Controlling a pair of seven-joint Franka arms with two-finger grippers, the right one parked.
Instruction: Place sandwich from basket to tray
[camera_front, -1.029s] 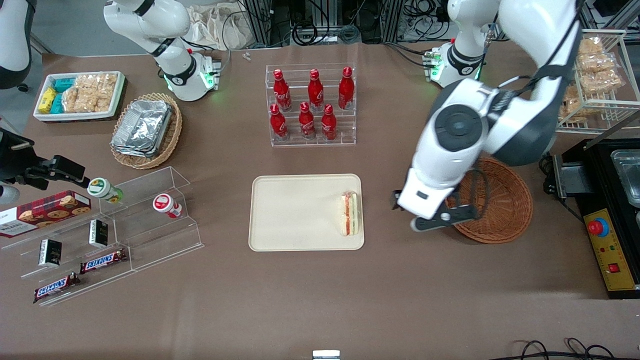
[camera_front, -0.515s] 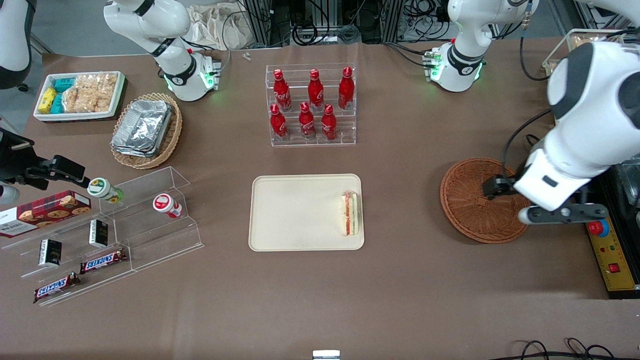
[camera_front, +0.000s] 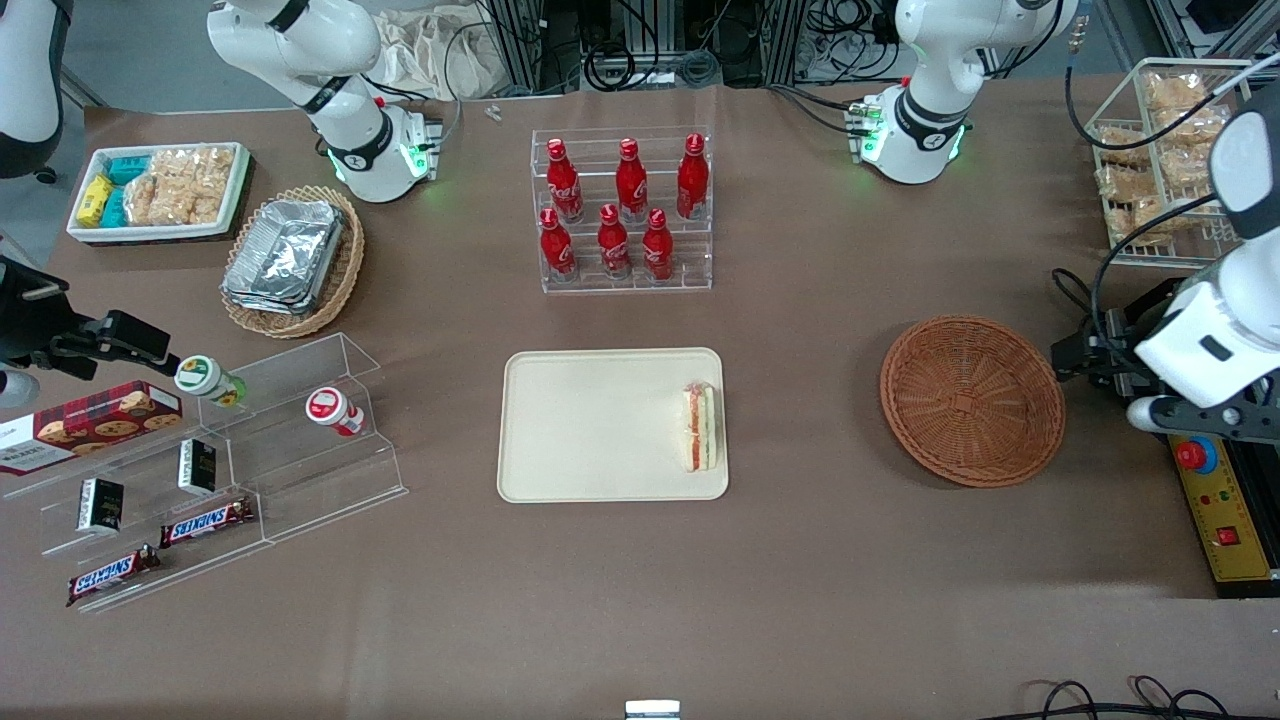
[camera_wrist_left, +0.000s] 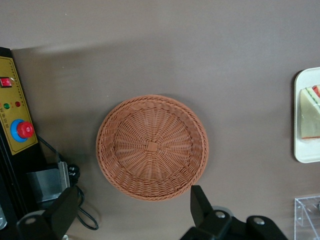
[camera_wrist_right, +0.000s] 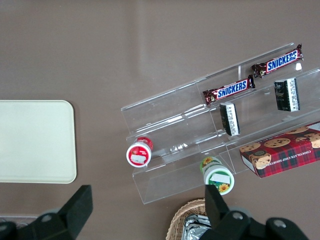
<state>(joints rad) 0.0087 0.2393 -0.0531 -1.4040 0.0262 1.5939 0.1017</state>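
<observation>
Resting on the tray (camera_front: 560, 440), the sandwich (camera_front: 699, 428) looks soft and squashable, best pinched lightly across its bread faces, while the spread, empty gripper (camera_wrist_left: 127, 207) hangs above the basket (camera_front: 972, 400).

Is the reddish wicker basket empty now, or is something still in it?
Empty: the basket shows only bare weave. The sandwich lies on the tray; the open gripper hovers above the basket's edge.

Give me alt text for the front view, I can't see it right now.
The sandwich lies on the tray mid-table, at its edge nearest the round wicker basket, which holds nothing. The left arm's tool hangs open past the basket's rim, toward the working arm's end of the table.
</observation>
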